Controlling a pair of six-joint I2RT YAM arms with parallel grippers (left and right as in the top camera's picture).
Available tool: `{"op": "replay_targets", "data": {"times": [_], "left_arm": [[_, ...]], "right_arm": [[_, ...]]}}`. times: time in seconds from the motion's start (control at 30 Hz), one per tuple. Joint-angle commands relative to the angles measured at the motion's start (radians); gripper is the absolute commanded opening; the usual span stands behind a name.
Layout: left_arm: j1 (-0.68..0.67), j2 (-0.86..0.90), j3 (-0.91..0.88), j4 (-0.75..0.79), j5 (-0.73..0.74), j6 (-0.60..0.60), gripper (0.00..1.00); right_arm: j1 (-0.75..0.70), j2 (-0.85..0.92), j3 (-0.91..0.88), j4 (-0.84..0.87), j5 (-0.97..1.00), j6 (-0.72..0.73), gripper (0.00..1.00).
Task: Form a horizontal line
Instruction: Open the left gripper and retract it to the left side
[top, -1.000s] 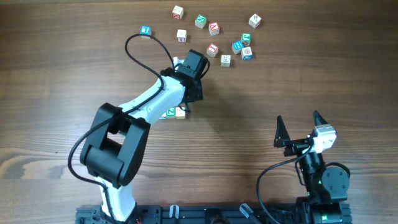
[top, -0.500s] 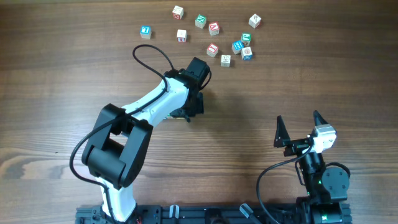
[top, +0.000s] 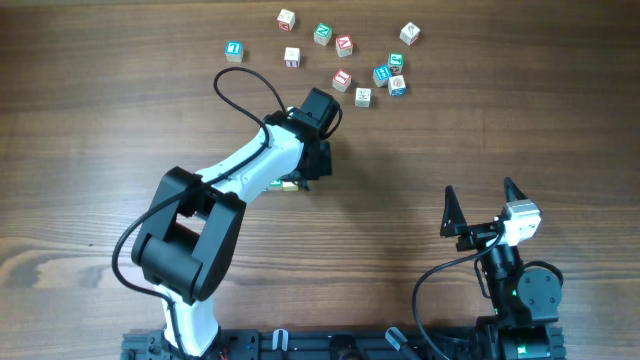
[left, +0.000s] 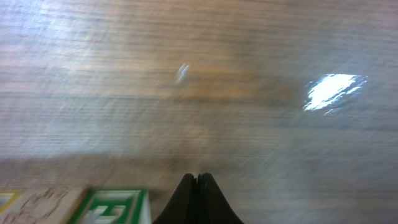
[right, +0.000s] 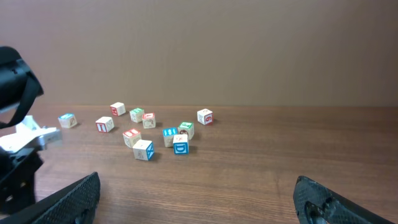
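- Overhead, the line (top: 284, 184) lies left of the table's middle. It is mostly hidden under the left arm (top: 240, 165); only a green face and a cream face peek out.
- Left wrist view shows its end at the bottom edge: square wooden cubes side by side. One has a green-bordered face with a blocky white letter cut off by the frame; next is a cream face with a faint line drawing. Neither can be read.
- The left gripper (left: 198, 182) is clenched on nothing, its black tapered tips pressed together just right of the green cube. Whether they touch it cannot be told.
- The right gripper (top: 480, 192) stands released, its jaws spread wide, well apart from the line at the near right.
- Loose cubes (top: 363, 97) lie scattered near the far edge, with red, green and blue printed faces. The letters are too small to read.
- The table (top: 520, 90) is brown wood with long horizontal grain and a glossy glare patch.
- Bare wood spreads to the right of the line, and between it and the loose cubes.
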Motion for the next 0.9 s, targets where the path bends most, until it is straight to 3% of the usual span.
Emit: {"op": "replay_targets", "data": {"times": [0.0, 0.07, 0.17, 0.2, 0.27, 0.33, 0.43, 0.57, 0.87], "left_arm": [[0.032, 0.004, -0.001, 0.107, -0.016, 0.009, 0.04], [0.1, 0.004, -0.001, 0.174, -0.108, 0.008, 0.05], [0.239, 0.004, 0.002, 0.23, -0.117, 0.009, 0.16], [0.294, 0.004, 0.002, 0.239, -0.116, 0.009, 0.34], [0.415, 0.004, 0.002, 0.245, -0.116, 0.009, 0.81], [0.535, 0.004, 0.002, 0.248, -0.116, 0.009, 1.0], [0.701, 0.004, 0.001, 0.234, -0.115, 0.008, 1.0], [0.813, 0.004, 0.001, 0.199, -0.115, 0.008, 1.0], [0.859, 0.004, 0.001, 0.198, -0.115, 0.008, 1.0]], "right_arm": [[-0.004, -0.008, -0.001, 0.006, -0.012, -0.01, 1.0], [-0.004, -0.008, -0.001, 0.006, -0.012, -0.01, 1.0], [-0.004, -0.008, -0.001, 0.006, -0.012, -0.009, 1.0], [-0.004, -0.008, -0.001, 0.006, -0.012, -0.01, 1.0], [-0.004, -0.008, -0.001, 0.006, -0.012, -0.009, 1.0], [-0.004, -0.008, -0.001, 0.006, -0.012, -0.009, 1.0], [-0.004, -0.008, -0.001, 0.006, -0.012, -0.009, 1.0], [-0.004, -0.008, -0.001, 0.006, -0.012, -0.009, 1.0], [-0.004, -0.008, -0.001, 0.006, -0.012, -0.009, 1.0]]}}
